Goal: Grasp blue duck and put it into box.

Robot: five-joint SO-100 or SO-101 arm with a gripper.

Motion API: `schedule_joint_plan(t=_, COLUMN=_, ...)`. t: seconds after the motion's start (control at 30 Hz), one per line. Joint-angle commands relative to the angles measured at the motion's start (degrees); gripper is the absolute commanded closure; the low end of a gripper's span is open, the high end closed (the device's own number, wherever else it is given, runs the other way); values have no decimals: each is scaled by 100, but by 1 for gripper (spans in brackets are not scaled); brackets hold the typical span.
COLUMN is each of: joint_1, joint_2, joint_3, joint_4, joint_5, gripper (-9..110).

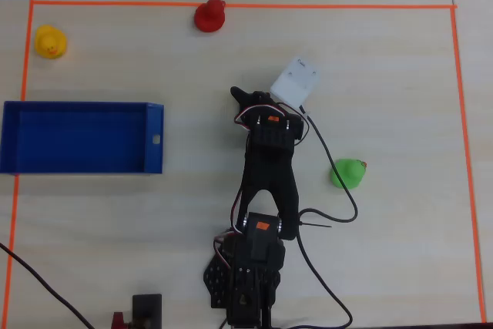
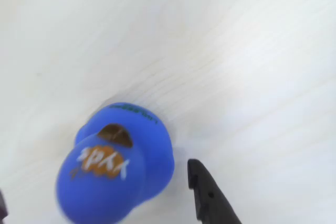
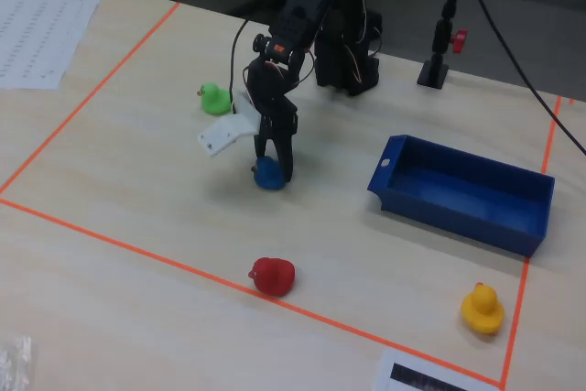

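Blue duck (image 3: 267,174) sits on the wooden table (image 3: 137,226), directly under the gripper (image 3: 273,164) in the fixed view; hidden beneath the arm in the overhead view. Wrist view: blue duck (image 2: 118,163) fills the lower left, blurred, orange patch with white lettering on its near face, one dark fingertip (image 2: 205,190) just beside its right flank with a thin strip of table showing between them. A sliver of something dark at the lower left edge, too little to identify. Fingers stand apart, straddling the duck, not closed on it; whether either one touches the duck cannot be told. Box (image 3: 467,194) lies to the right of the blue duck in the fixed view, well apart, with a small white mark on its near end wall. In the overhead view the box (image 1: 81,167) is left of the arm (image 1: 269,182), with bare table between. Green duck (image 3: 214,98) sits near the blue duck, up and to its left in the fixed view, beyond the white camera housing (image 3: 224,135) on the wrist. Red duck (image 3: 272,276) is below the blue duck, touching the orange tape line (image 3: 137,249). Yellow duck (image 3: 482,308) far to the lower right, beyond the box's near corner.
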State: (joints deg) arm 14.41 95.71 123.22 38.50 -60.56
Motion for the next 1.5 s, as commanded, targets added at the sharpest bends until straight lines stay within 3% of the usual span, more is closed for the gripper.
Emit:
schedule_joint_plan(t=0.0, joint_1=-18, joint_2=-79, joint_3=-35, joint_4=-325, joint_5=18, gripper=58)
schedule_joint_plan(t=0.17, joint_1=18, joint_2=-334, joint_3=35, joint_4=-765, joint_5=-35, gripper=72)
schedule_joint_plan(t=0.27, joint_1=18, joint_2=-404, joint_3=149, joint_4=-1011, joint_5=79, gripper=101)
schedule_joint_plan(t=0.47, joint_1=123, joint_2=-176, joint_3=-35, joint_4=-466, joint_5=554, gripper=101)
schedule_joint_plan(t=0.6, joint_1=-185, joint_2=272, joint_3=-1318, joint_4=1758, joint_5=1441, gripper=101)
schedule_joint_plan(t=0.73, joint_1=-1380, joint_2=659, joint_3=-2900, joint_4=3902, joint_5=2593, gripper=101)
schedule_joint_plan(t=0.93, joint_1=-3735, joint_2=70, joint_3=-5476, joint_4=5695, joint_5=3674, gripper=101)
schedule_joint_plan(t=1.1, joint_1=-4790, joint_2=-800, joint_3=-6486, joint_4=5968, joint_5=3929, gripper=101)
schedule_joint_plan(t=1.47, joint_1=-5643, joint_2=-2443, joint_3=-7541, joint_4=6144, joint_5=3858, gripper=101)
